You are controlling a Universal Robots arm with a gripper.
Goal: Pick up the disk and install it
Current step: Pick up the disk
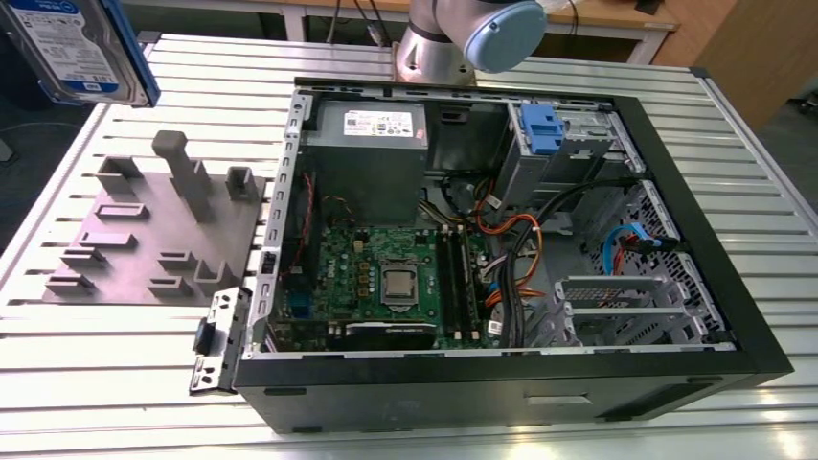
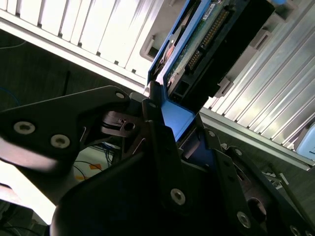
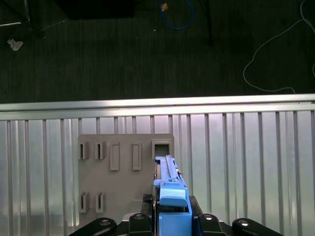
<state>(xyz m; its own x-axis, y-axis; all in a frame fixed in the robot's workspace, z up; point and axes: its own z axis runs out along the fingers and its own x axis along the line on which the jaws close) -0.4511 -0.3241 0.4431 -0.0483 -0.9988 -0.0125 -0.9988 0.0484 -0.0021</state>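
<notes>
One disk and it's up in the air. In the exterior view it sits at the top corner on the exterior view's left, label side showing, above the far end of the table and well apart from the computer case.

The claw is clenched on it. In the second wrist view the two fingers sit on either side of the blue bracket with the drive's circuit-board side sticking out past them. The first wrist view shows the disk edge-on, looking down past it.

Under it there's one grey plate lying on the slatted table. I count seven pockets on the part of it I can see, five in one row and two in the other. In the exterior view the same plate lies just beside the case, on the exterior view's left.

One case, lying on its side with the panel off. Inside are one power supply box, one green board and one blue latch by the drive bay. One arm, and its base stands behind the case.
</notes>
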